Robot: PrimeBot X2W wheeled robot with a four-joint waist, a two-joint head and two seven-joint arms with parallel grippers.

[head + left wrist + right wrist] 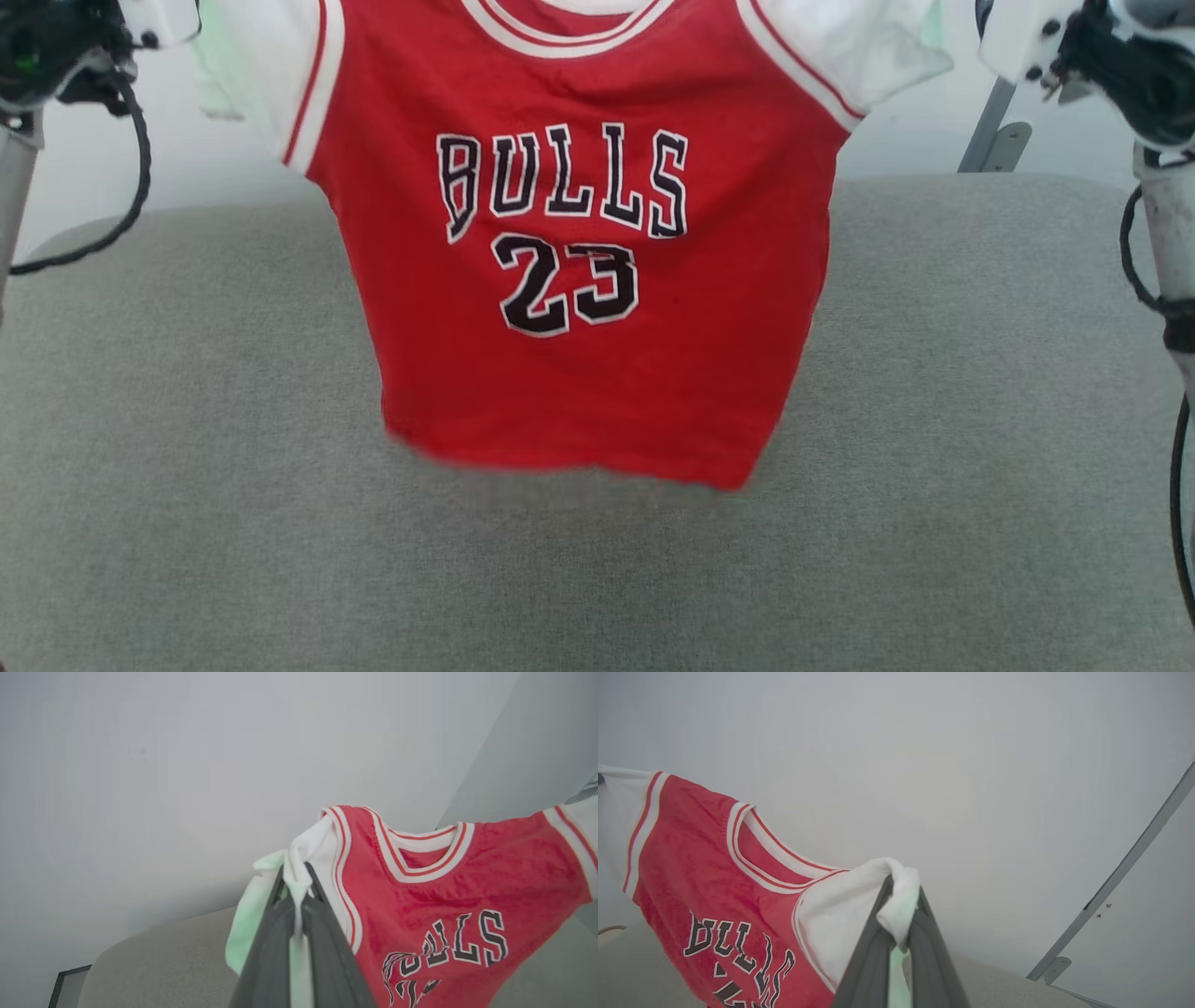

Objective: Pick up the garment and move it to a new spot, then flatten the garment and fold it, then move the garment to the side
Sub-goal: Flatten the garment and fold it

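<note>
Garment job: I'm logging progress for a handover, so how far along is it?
Done: the garment is picked up. In hand: the left gripper and the right gripper each pinch a white sleeve, holding it spread out with the front showing, over the grey surface. Left: setting it down at a new spot, flattening, folding, moving it aside.

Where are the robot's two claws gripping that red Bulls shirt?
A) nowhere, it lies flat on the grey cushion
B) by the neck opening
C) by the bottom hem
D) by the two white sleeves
D: the left claw and right claw are each pinched shut on a white sleeve, so the shirt hangs spread between them.
</note>
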